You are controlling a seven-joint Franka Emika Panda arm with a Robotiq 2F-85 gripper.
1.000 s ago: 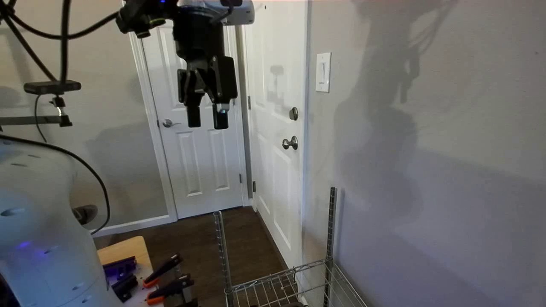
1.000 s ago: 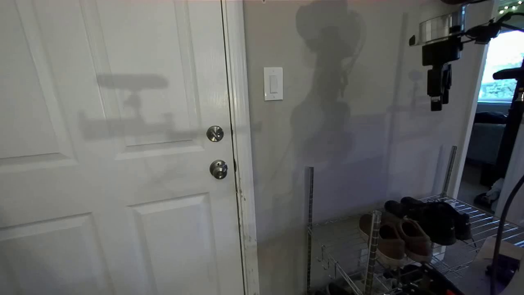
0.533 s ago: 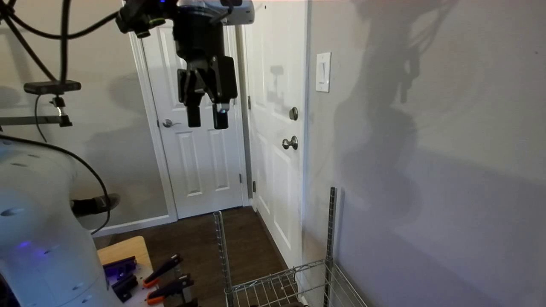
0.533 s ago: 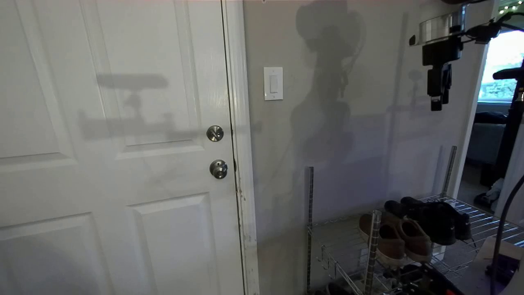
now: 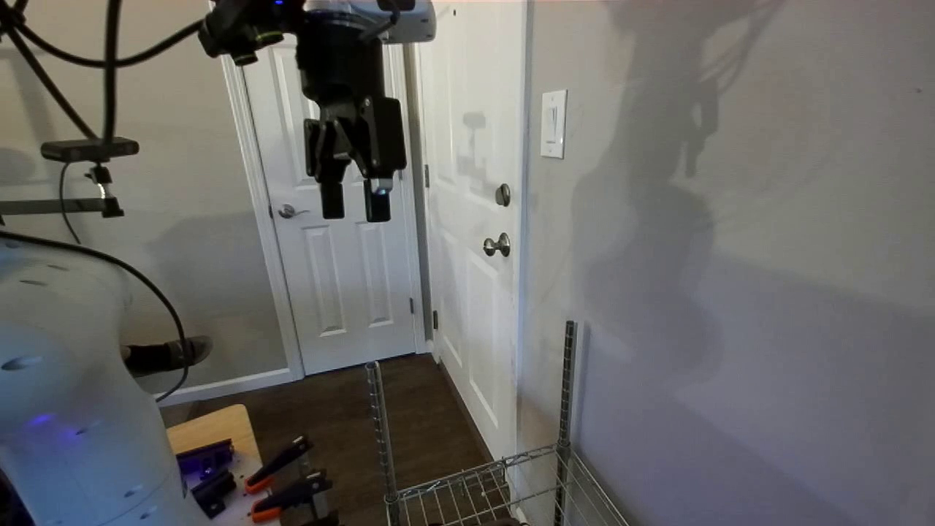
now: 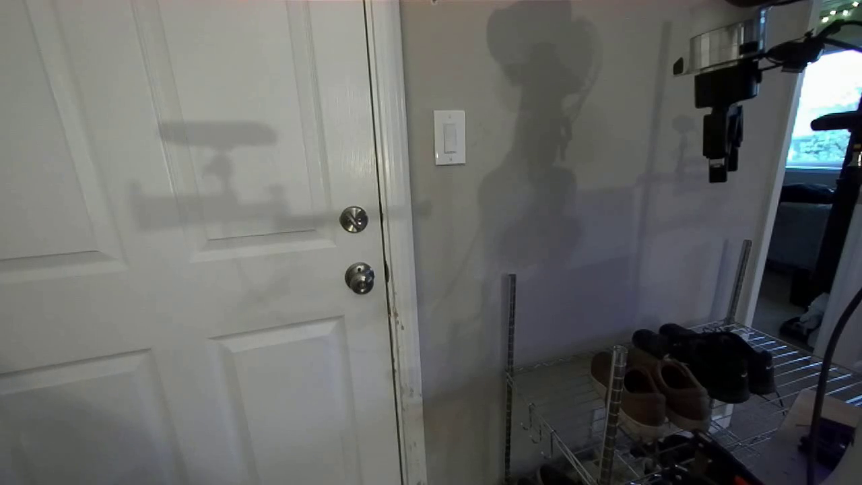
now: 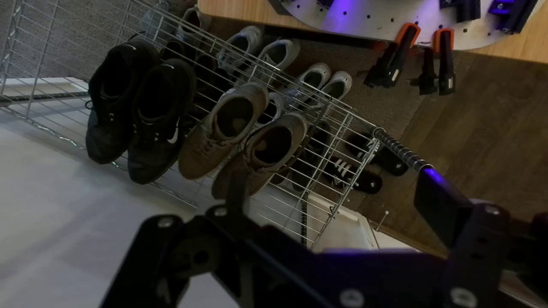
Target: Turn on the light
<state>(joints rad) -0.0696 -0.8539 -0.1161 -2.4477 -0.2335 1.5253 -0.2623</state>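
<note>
The light's switch is a small white upright wall plate [image 5: 554,124] with a rocker in its middle. It is on the grey wall beside the white door, and it also shows in an exterior view [image 6: 449,137]. No lamp is in view. My gripper [image 5: 356,212] points straight down, open and empty, with its two black fingers apart. It hangs in the air, apart from the switch and at a similar height or a little lower. It also shows in an exterior view [image 6: 719,172] and in the wrist view [image 7: 332,184]. The switch is out of the wrist view.
A wire shelf rack [image 6: 611,404] with upright posts stands along the wall below the switch and holds shoes [image 6: 663,394]. The door has a round metallic doorknob [image 6: 359,278] and a deadbolt [image 6: 353,219]. Orange-tipped clamps [image 5: 292,489] sit at the robot's base.
My arm and gripper show hardly any movement. A dark shoe-like thing behind the robot's base has come further out to the right, and a shadow on the back wall has shifted.
</note>
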